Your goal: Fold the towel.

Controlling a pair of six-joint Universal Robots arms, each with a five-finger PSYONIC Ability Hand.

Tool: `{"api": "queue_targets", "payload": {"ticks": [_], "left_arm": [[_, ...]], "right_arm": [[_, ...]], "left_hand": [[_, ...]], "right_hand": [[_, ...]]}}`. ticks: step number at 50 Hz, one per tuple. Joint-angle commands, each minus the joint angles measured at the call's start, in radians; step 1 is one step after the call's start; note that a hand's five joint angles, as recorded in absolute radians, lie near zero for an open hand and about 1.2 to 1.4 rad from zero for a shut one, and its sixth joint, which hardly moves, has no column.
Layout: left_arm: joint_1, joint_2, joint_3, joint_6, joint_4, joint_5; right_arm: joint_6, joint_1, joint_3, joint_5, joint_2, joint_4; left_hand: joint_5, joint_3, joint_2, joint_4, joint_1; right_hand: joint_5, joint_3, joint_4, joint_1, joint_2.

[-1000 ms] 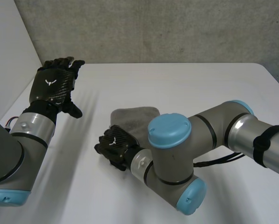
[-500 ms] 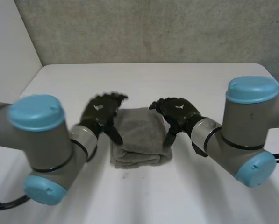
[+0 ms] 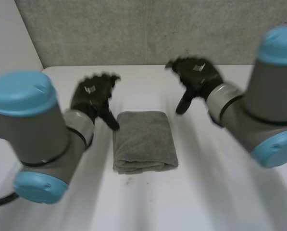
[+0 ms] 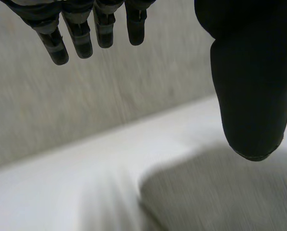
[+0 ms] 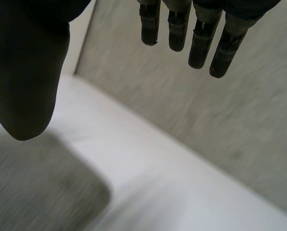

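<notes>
A: So, where is the towel (image 3: 144, 142)?
B: In the middle of the table (image 3: 148, 202), folded to a thick rectangle, with one hand at each side. The left hand (image 3: 91, 94) and the right hand (image 3: 198, 74) have straight, spread fingers and hold nothing.
A: How to finish well?
B: I think, draw both hands well clear, so no fingertip catches the top layer.

Grey towel (image 3: 144, 141) of nubby matt terry cloth, smooth matt white table (image 3: 191, 192), rough concrete wall (image 3: 148, 29)
</notes>
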Motion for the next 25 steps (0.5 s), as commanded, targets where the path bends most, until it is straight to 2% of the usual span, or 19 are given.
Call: {"api": "queue_targets", "payload": {"ticks": [1, 5, 9, 25], "left_arm": [[0.022, 0.164, 0.094, 0.059, -0.081, -0.005], [0.056, 0.206, 0.140, 0.068, -0.148, -0.008], [0.073, 0.238, 0.157, 0.064, -0.183, -0.009], [0.076, 0.232, 0.140, 0.062, -0.183, -0.008]], "right_arm": [[0.022, -0.075, 0.007, 0.024, -0.145, 0.007], [0.007, -0.104, 0.031, 0.104, -0.213, 0.015], [0.004, -0.120, 0.043, 0.128, -0.225, 0.042], [0.004, -0.118, 0.057, 0.122, -0.225, 0.050]], "left_hand": [[-0.027, 0.008, 0.009, 0.008, 0.002], [-0.027, 0.008, 0.009, 0.008, 0.002], [-0.027, 0.008, 0.009, 0.008, 0.002], [-0.027, 0.008, 0.009, 0.008, 0.002]], "right_hand": [[-0.051, -0.068, -0.077, -0.033, -0.076], [-0.051, -0.068, -0.077, -0.033, -0.076], [-0.051, -0.068, -0.077, -0.033, -0.076], [-0.051, -0.068, -0.077, -0.033, -0.076]]}}
